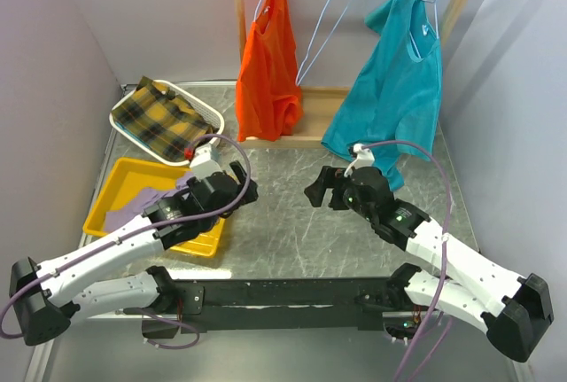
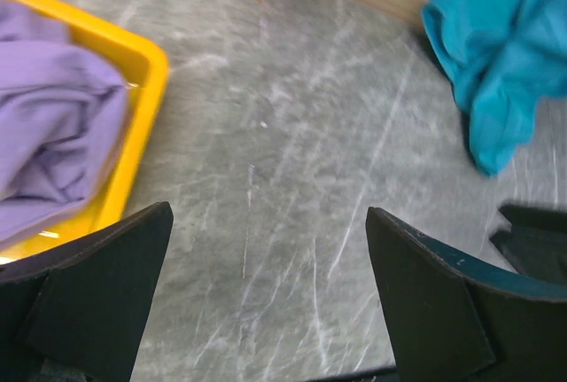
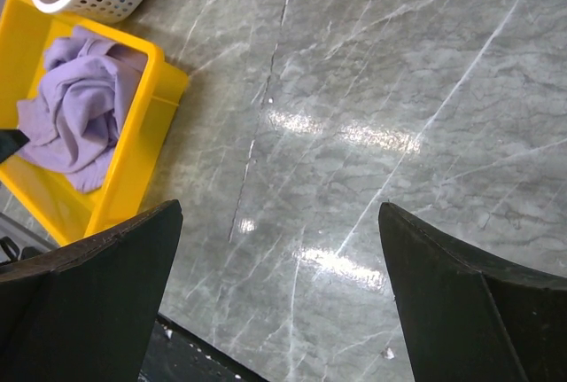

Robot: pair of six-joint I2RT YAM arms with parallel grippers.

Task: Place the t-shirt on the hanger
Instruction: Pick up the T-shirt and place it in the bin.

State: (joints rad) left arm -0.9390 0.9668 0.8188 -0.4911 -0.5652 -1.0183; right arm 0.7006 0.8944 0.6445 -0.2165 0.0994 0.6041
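The t-shirt [image 1: 142, 201] lies crumpled in a yellow tray [image 1: 113, 178] at the near left of the tabletop [image 1: 283, 231]; its lavender folds bunch against the tray's right wall, and the left arm crosses over part of it in the top view; the right wrist view shows it heaped in the far end of the tray.

The hanger [image 1: 328, 36] hangs bare by its hook from the top rail of a wooden rack [image 1: 237, 19] at the far edge, tilted, between an orange garment [image 1: 270, 72] on its left and a teal t-shirt [image 1: 394, 81] on its right; each of those hangs on a wire hanger of its own; the hem of the teal t-shirt droops down to the tabletop.

The left gripper [image 1: 248, 189] hovers just right of the tray, jaws spread wide, the grey marbled tabletop showing between them in the left wrist view; the right gripper [image 1: 319, 189] hovers near the middle, just near of the teal hem, pointing left toward its partner, jaws likewise spread wide over bare marble; the two grippers face each other, apart.

A white perforated basket [image 1: 213, 116] holding yellow plaid cloth [image 1: 164, 116] stands at the far left, just beyond the tray.
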